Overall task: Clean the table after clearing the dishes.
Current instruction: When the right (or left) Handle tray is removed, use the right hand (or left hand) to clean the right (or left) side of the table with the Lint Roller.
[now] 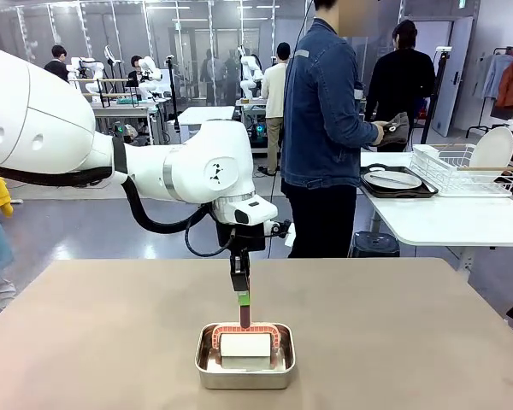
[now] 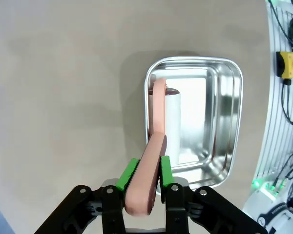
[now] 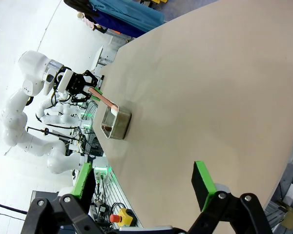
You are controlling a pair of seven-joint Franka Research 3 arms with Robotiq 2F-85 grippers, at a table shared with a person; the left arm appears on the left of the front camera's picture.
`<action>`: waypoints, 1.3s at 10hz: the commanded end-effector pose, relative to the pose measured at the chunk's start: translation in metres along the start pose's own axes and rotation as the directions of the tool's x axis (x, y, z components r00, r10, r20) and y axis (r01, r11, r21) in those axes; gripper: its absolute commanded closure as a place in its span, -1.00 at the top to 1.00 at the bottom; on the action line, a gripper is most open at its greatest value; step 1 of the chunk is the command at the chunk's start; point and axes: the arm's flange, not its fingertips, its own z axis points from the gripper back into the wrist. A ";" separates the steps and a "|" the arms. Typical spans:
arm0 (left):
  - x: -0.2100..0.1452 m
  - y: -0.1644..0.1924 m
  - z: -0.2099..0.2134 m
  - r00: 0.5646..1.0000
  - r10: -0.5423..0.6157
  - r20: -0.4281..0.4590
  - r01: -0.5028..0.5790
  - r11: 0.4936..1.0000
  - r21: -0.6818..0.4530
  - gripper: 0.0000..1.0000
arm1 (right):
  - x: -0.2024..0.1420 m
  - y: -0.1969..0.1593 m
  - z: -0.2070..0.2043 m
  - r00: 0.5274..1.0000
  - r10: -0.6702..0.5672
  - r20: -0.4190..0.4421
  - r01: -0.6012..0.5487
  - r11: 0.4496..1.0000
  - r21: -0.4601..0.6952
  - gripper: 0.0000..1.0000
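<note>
The beige-brown table (image 1: 410, 333) carries a small steel pan (image 1: 203, 366) near its front edge. A cleaning roller with a white drum (image 1: 245, 345) and a salmon-pink handle (image 1: 243, 309) rests in the pan. My left gripper (image 1: 239, 292) points straight down, shut on that handle. From the left wrist, the green pads (image 2: 128, 171) clamp the handle (image 2: 151, 156) above the drum (image 2: 173, 124) and pan (image 2: 234, 122). My right gripper (image 3: 144, 183) hovers open over the table (image 3: 210, 87), with nothing between its fingers. One of the dishes, a white plate on a dark tray (image 1: 393, 180), lies on the side table.
A person in a denim jacket (image 1: 325, 111) stands beyond the far edge, turned toward a white side table (image 1: 445, 218). On it is a wire rack (image 1: 462, 166) holding a plate (image 1: 493, 148). From the right wrist, the pan (image 3: 118, 123) sits far off near the table's edge.
</note>
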 end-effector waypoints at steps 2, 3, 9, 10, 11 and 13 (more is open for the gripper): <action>0.001 0.003 0.007 1.000 0.013 -0.004 -0.013 1.000 0.004 -1.00 | 0.000 0.003 -0.001 1.000 0.004 0.013 -0.004 1.000 0.010 1.00; 0.000 -0.001 0.009 1.000 0.015 -0.011 -0.015 1.000 -0.009 -1.00 | 0.000 0.003 -0.001 1.000 0.004 0.013 -0.004 1.000 0.010 1.00; -0.093 -0.005 0.106 0.834 0.468 0.292 -0.437 0.884 -0.168 -1.00 | 0.000 0.003 -0.001 1.000 0.004 0.013 -0.004 1.000 0.010 1.00; -0.127 0.004 0.113 0.771 0.533 0.348 -0.480 0.846 -0.233 -1.00 | 0.000 0.003 -0.001 1.000 0.004 0.013 -0.004 1.000 0.010 1.00; -0.166 0.013 0.113 0.685 0.606 0.404 -0.538 0.795 -0.280 -1.00 | 0.000 0.003 -0.001 1.000 0.004 0.013 -0.004 1.000 0.010 1.00; -0.236 0.033 0.099 0.480 0.723 0.496 -0.633 0.678 -0.375 -1.00 | 0.000 0.003 -0.001 1.000 0.004 0.013 -0.004 1.000 0.010 1.00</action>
